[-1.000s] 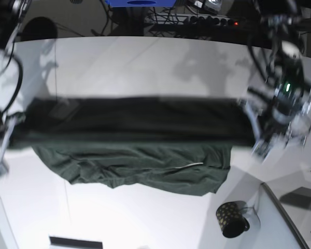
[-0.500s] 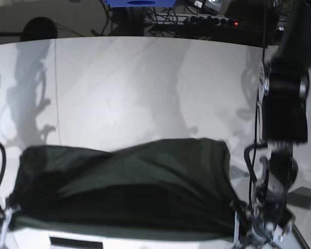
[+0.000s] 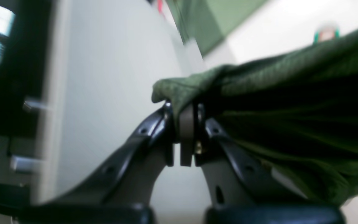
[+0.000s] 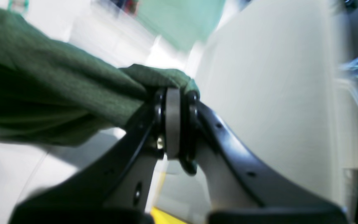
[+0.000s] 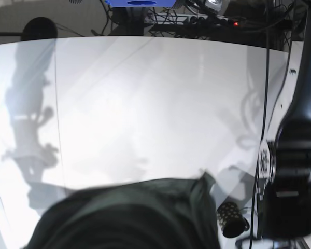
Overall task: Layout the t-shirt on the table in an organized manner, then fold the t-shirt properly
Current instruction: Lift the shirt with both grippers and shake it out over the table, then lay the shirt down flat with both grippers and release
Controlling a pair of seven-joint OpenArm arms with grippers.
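The left gripper [image 3: 183,124] is pinched tight on a bunched corner of the t-shirt [image 3: 291,102]. Its two dark jaws press together with green cloth squeezed between them, and a small fold of cloth pokes out above the tips. The right gripper [image 4: 174,118] is also pinched tight on another bunched bit of the t-shirt [image 4: 42,90], with the cloth wrapped over the top of its closed jaws. From each gripper the green cloth stretches away to the side and sags a little, held up off the table [image 5: 145,104]. In the base view the t-shirt [image 5: 129,215] is a big dark lump low in the picture, very close to the camera and blurry. The white table spreads out behind it, with soft grey shadows on both sides. A small dark mug [image 5: 231,219] with gold dots stands on the table just beside the shirt's edge, near the thick black arm [image 5: 295,155] on that side. The gripper tips cannot be seen in the base view.
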